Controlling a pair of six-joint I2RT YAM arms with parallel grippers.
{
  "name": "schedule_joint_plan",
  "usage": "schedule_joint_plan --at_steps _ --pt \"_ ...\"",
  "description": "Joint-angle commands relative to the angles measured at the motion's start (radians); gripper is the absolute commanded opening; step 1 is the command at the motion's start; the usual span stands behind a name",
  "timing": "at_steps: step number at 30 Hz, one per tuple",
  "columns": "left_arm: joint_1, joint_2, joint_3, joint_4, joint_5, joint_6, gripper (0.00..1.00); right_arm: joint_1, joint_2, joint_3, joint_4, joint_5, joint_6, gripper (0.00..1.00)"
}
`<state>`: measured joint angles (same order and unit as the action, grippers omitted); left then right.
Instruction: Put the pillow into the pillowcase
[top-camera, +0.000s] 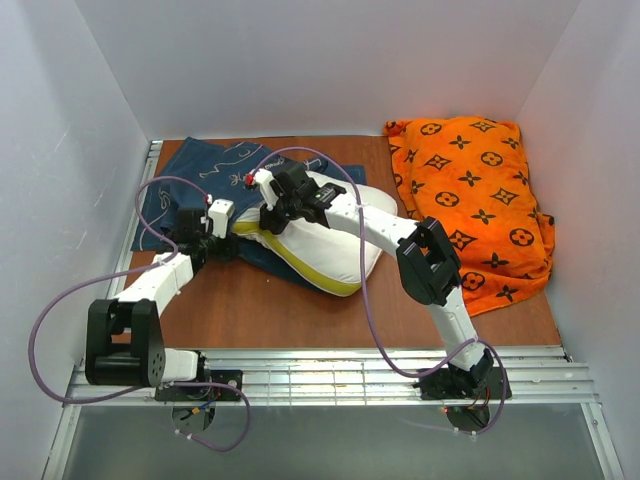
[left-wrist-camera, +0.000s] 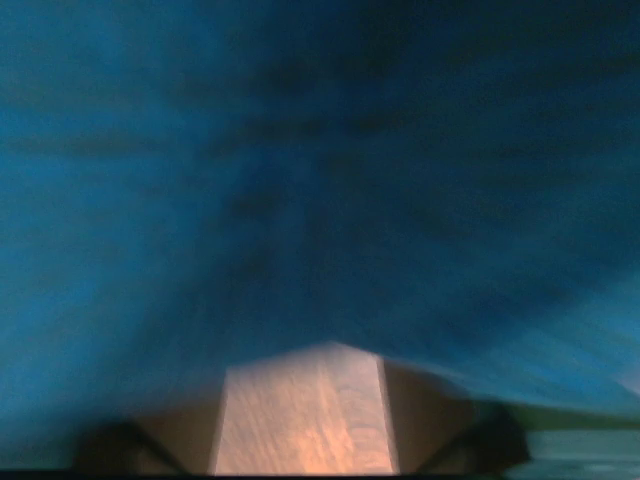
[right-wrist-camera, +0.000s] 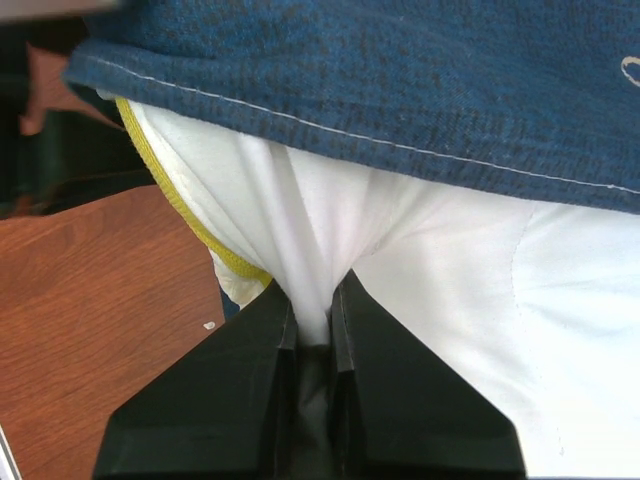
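The white pillow (top-camera: 330, 255) with its yellow edge band lies mid-table, its left end under the hem of the navy pillowcase (top-camera: 215, 165). My right gripper (top-camera: 270, 215) is shut on a pinched fold of the pillow's white cover (right-wrist-camera: 450, 290), its fingertips (right-wrist-camera: 313, 325) just below the pillowcase hem (right-wrist-camera: 350, 70). At the pillowcase's near edge, left of the pillow, sits my left gripper (top-camera: 200, 243). In its wrist view blurred blue pillowcase cloth (left-wrist-camera: 300, 150) drapes over the tips, the jaws stand apart and bare table (left-wrist-camera: 305, 420) shows between them.
An orange cushion (top-camera: 475, 200) with dark monograms fills the back right corner. White walls close in the wooden table (top-camera: 250, 310) on three sides. A metal rail (top-camera: 330, 375) with both arm bases runs along the near edge.
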<state>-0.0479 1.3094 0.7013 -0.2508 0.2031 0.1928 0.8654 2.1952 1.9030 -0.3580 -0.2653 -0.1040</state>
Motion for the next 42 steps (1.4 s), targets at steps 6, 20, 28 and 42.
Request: schedule_joint_plan --at_steps 6,20,28,42 --pt "-0.015 -0.1 0.035 -0.005 0.252 0.043 0.0 -0.009 -0.08 0.022 0.085 -0.075 0.056 0.01" --pt "-0.239 -0.234 0.185 -0.483 0.672 0.155 0.0 -0.049 0.145 0.157 0.241 -0.022 0.337 0.01" --pt "-0.247 -0.228 0.222 -0.527 0.54 0.082 0.32 -0.086 0.132 -0.134 0.399 -0.163 0.524 0.01" --pt "-0.217 0.048 0.473 -0.303 -0.007 -0.128 0.66 -0.135 -0.287 -0.443 0.387 -0.293 0.416 0.99"
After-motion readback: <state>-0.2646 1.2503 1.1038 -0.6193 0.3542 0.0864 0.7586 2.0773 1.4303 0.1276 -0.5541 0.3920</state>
